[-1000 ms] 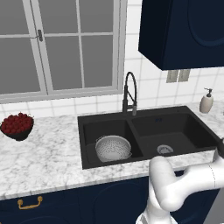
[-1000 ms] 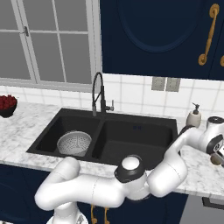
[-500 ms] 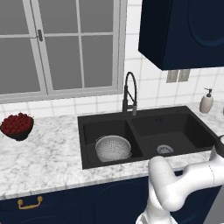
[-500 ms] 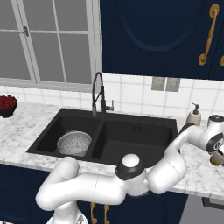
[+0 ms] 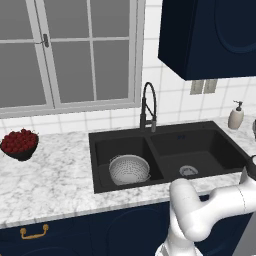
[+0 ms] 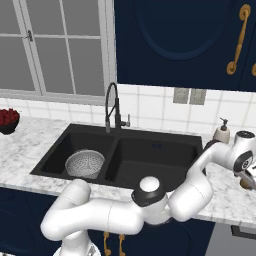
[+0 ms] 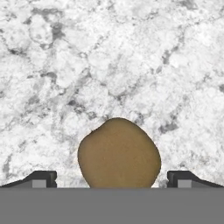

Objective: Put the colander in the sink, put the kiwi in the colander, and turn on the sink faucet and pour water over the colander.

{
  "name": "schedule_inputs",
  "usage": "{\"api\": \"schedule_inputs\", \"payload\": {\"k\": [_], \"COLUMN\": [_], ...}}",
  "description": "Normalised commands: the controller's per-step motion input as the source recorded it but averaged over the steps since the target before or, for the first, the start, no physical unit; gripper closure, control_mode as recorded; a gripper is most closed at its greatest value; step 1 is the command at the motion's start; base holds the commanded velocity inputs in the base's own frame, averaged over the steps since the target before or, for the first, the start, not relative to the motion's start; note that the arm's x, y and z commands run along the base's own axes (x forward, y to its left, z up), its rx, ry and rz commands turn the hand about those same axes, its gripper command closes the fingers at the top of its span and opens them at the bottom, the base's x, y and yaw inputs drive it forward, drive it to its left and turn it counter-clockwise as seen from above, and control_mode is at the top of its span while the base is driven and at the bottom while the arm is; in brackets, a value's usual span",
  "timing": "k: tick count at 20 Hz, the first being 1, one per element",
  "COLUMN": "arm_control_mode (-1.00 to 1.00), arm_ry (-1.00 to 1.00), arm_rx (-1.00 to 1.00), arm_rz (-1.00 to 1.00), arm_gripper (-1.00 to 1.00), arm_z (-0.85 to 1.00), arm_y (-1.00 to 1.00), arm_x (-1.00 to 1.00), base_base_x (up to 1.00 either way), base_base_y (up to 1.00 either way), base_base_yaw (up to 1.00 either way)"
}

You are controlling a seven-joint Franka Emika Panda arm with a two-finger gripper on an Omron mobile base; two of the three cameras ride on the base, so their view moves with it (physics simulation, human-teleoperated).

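Note:
The silver colander (image 5: 129, 169) (image 6: 85, 164) sits in the left basin of the black sink (image 5: 200, 145) (image 6: 150, 155). Behind the divider rises the black faucet (image 5: 148, 107) (image 6: 112, 107), and no water is running. The tan-brown kiwi (image 7: 119, 153) (image 6: 245, 183) lies on the marble counter to the right of the sink. My gripper (image 7: 112, 181) (image 6: 247, 176) hangs open just over it. One dark fingertip (image 7: 39, 178) stands on each side of the fruit, clear of it.
A beige soap dispenser (image 5: 235, 116) (image 6: 222, 134) stands at the back right of the sink. A dark bowl of red berries (image 5: 20, 144) (image 6: 7, 120) is on the counter far left. Dark blue cabinets hang above.

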Motion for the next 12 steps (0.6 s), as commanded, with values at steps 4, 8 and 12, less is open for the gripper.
{"api": "schedule_inputs", "payload": {"k": [4, 8, 12], "arm_control_mode": [-1.00, -1.00, -1.00], "arm_ry": [0.00, 0.00, 0.00], "arm_rx": [0.00, 0.00, 0.00], "arm_rz": [0.00, 0.00, 0.00], "arm_gripper": [-1.00, -1.00, -1.00], "arm_z": [-0.11, -0.12, -0.01], "arm_y": [0.00, -0.08, -0.05], "arm_x": [0.00, 0.00, 0.00], "base_base_x": [0.00, 0.00, 0.00], "base_base_y": [0.00, 0.00, 0.00], "base_base_yaw": [0.00, 0.00, 0.00]}}
